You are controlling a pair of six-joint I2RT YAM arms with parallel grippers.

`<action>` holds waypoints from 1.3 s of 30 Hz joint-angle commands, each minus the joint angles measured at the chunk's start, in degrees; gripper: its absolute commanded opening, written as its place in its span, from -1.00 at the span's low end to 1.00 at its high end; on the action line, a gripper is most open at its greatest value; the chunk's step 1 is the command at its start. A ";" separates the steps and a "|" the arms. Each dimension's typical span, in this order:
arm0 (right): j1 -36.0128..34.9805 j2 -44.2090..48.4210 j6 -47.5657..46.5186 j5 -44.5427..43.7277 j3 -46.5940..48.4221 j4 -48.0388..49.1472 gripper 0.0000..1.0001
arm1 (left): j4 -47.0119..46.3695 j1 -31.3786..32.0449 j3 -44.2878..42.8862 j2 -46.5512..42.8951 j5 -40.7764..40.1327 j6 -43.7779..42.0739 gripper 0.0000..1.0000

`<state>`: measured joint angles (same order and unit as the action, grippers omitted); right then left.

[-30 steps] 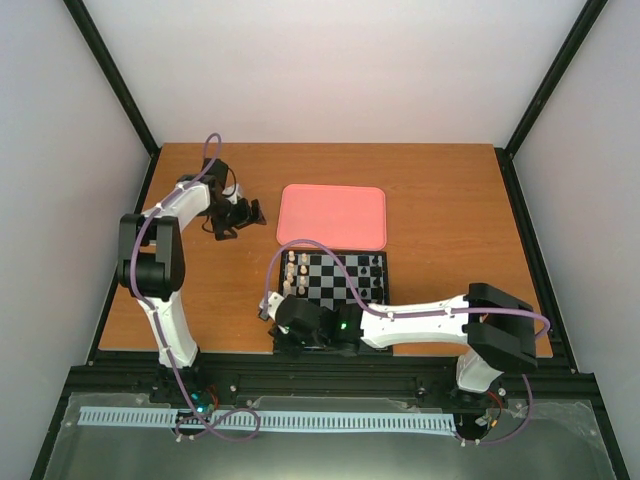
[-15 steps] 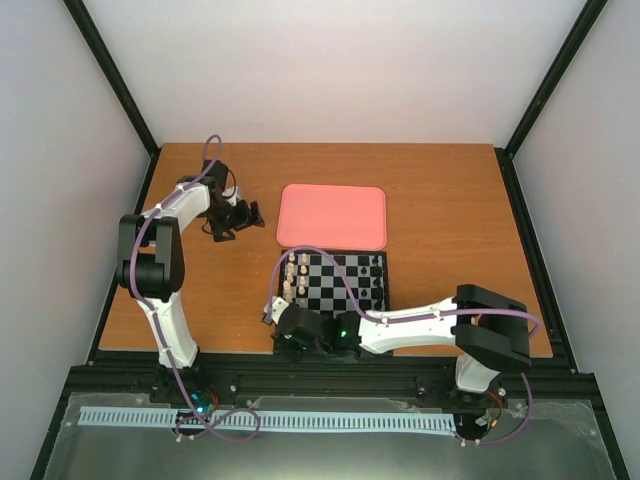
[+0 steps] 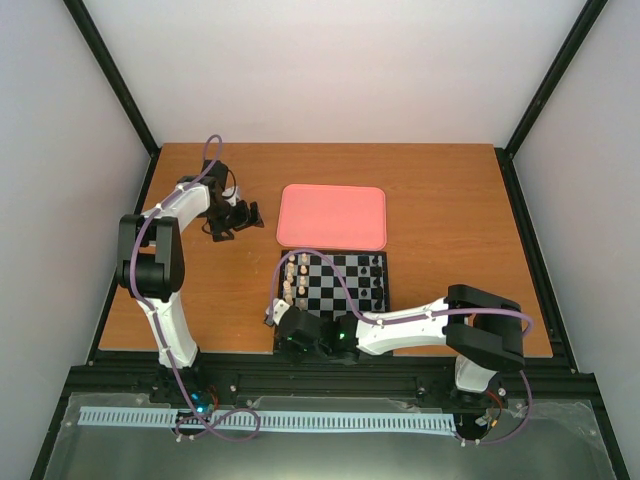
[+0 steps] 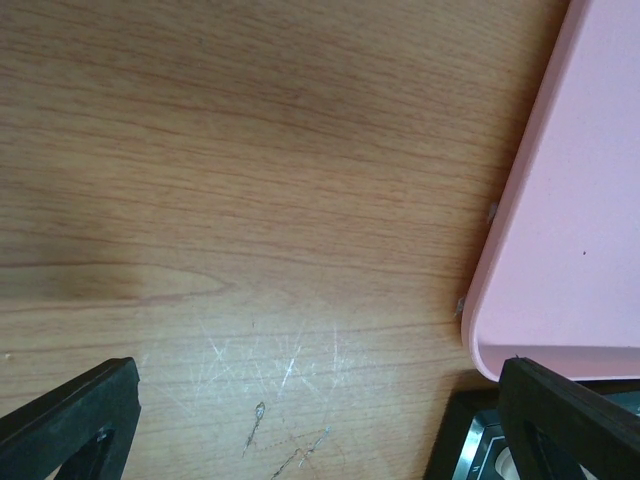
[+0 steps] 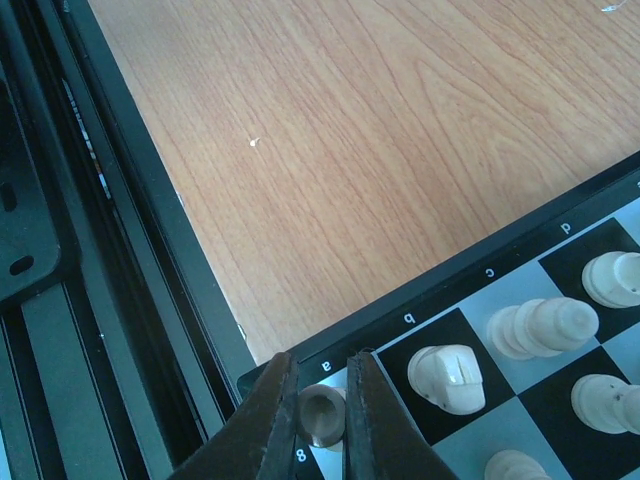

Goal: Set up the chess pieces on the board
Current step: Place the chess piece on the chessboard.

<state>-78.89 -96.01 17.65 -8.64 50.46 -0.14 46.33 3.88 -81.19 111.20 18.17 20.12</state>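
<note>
The board lies on the table just in front of the pink tray. Several cream chess pieces stand in its two left columns. In the right wrist view my right gripper is shut on a small round-based chess piece, held over the corner square by the "a" and "8" marks. Beside it stand a cream knight and more pale pieces. In the top view the right gripper is at the board's near left corner. My left gripper is open above bare wood, left of the tray.
The pink tray lies behind the board, and its edge shows in the left wrist view. Small black pieces stand along the board's right column. A black metal rail runs along the table's near edge, close to the right gripper.
The right arm has lowered its gripper and the piece at the board's near left corner. The left arm has not moved.
</note>
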 commanded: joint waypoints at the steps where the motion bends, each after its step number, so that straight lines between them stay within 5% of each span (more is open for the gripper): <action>1: -0.65 -0.52 0.82 -1.59 -0.80 2.32 -0.95 | -0.26 0.10 -0.38 -1.39 -0.42 -1.31 1.00; 15: -0.65 -1.88 2.13 -2.33 -0.67 1.29 -0.90 | -0.36 0.13 -0.29 -1.11 -0.33 -1.41 1.00; 39: -0.82 3.34 1.60 -2.78 -3.12 0.65 -0.38 | 0.17 0.16 0.06 -2.01 -0.92 -1.69 1.00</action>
<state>-78.91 -95.79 19.27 -9.87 48.27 0.47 46.35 3.92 -81.08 111.20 17.67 19.66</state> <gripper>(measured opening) 0.296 0.999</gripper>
